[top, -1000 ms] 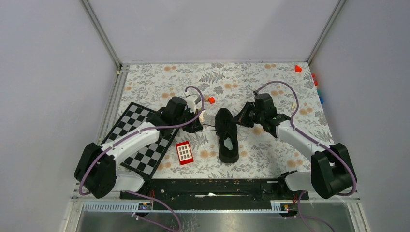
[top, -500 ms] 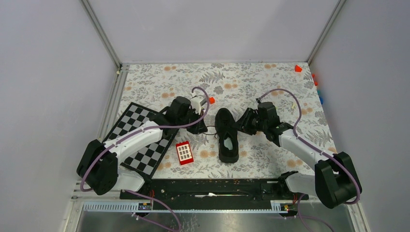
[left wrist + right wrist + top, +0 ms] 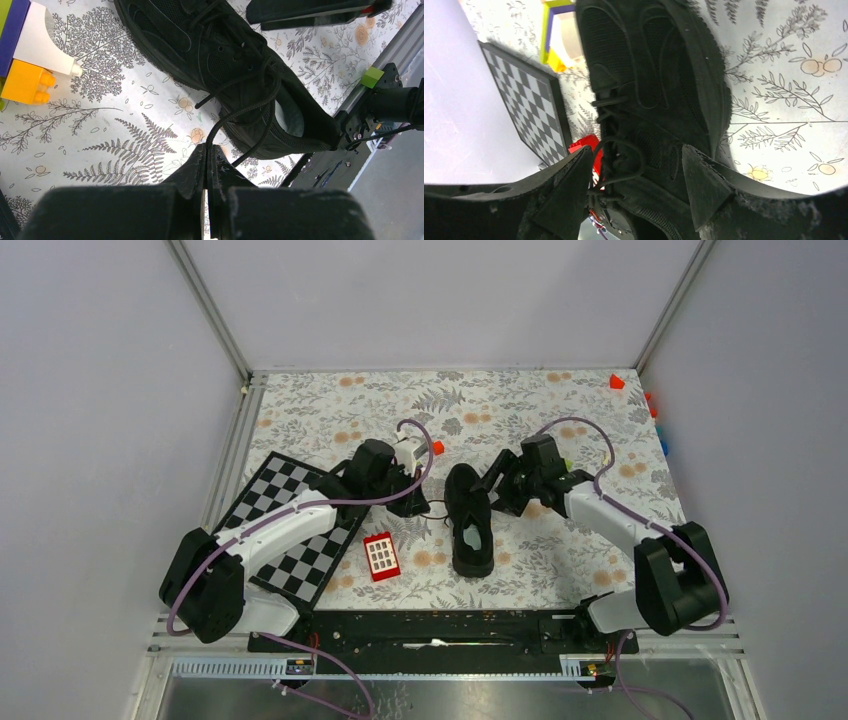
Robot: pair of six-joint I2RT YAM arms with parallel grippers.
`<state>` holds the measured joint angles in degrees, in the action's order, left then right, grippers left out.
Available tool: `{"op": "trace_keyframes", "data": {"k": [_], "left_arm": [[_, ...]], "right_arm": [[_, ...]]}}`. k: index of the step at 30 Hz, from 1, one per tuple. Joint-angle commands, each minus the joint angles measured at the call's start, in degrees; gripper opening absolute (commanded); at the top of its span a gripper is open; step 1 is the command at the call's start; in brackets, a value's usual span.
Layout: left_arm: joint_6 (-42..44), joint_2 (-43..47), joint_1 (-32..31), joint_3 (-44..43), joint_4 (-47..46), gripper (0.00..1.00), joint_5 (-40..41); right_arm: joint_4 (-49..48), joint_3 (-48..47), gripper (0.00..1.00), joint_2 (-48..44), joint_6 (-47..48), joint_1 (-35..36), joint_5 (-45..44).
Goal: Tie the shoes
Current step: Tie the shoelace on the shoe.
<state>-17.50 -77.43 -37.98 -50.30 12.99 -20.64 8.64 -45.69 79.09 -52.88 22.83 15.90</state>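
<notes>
the thin, limp lace (image 3: pixel 225 118) of the black sneaker (image 3: pixel 470 525) sits pinched in the left gripper (image 3: pixel 206 155); the wide-spread right gripper (image 3: pixel 636 150) should probably pinch the loose loop (image 3: pixel 642 157).

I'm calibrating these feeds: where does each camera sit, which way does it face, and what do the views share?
Top external: above and behind the bases, looking down on the table; both arms show, left gripper and right gripper flanking the shoe.
Left wrist: on that wrist, facing the shoe; the shut left gripper pinches a lace.
Right wrist: on that wrist, facing the shoe between the open right gripper.
Shared: the shoe, in all three.
</notes>
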Motion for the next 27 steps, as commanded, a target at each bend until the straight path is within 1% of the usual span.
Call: {"op": "trace_keyframes", "data": {"k": [1,3,6,8,9,10,11,16,22,27], "left_arm": [[0.89,0.31,-0.08,-1.89,-3.62,0.00,-1.42],[0.89,0.35,-0.08,-1.65,-3.81,0.00,-1.59],[1.13,0.11,-0.08,-1.57,-3.90,0.00,-1.70],[1.23,0.08,-0.08,-1.56,-3.85,0.00,-1.64],[1.24,0.08,-0.08,-1.55,-3.99,0.00,-1.69],[1.24,0.08,-0.08,-1.55,-4.01,0.00,-1.76],[1.24,0.08,-0.04,-1.55,-4.08,0.00,-1.70],[1.15,-0.13,-0.06,-1.46,-4.25,0.00,-1.72],[1.15,0.47,-0.08,-0.83,-3.91,0.00,-0.61],[0.18,1.20,0.00,0.48,-3.80,0.00,1.84]], "right_arm": [[2.34,-2.43,0.71,3.79,-3.55,-0.23,2.07],[0.01,-1.88,0.68,4.42,-4.58,-0.24,2.75],[-1.87,-1.68,0.59,5.14,-4.88,-0.24,3.19],[-3.03,-1.31,0.42,5.08,-4.93,-0.24,3.55],[-3.42,-1.02,0.31,4.82,-5.15,-0.24,3.53],[-3.92,-0.75,0.25,4.44,-5.27,-0.23,3.45],[-4.21,-0.64,0.17,4.16,-5.30,-0.25,3.44],[-4.88,0.04,0.00,2.89,-4.99,-0.24,3.57],[-5.82,0.54,0.00,0.31,-4.62,-0.23,2.59],[-6.97,0.58,0.00,-2.19,-3.75,-0.24,1.25]]}}
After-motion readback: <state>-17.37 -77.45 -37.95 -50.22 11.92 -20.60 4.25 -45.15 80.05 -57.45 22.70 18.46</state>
